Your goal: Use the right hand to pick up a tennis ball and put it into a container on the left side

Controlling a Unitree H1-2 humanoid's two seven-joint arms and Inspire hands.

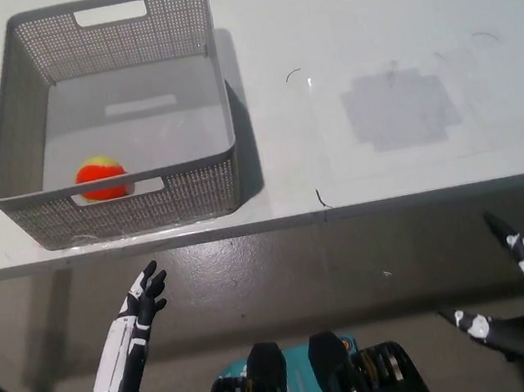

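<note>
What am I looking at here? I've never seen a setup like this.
This is a single picture from a camera on a humanoid robot's head, looking steeply down. The white left hand rests at the lower left, below the table edge, fingers spread and holding nothing. The black right hand is at the lower right, also open and empty. On the white table stands a grey mesh basket, on the left. Inside it, near the front wall, lies an orange and yellow ball. To the right the tabletop has a faint grey patch. So the ball already lies in the basket.
</note>
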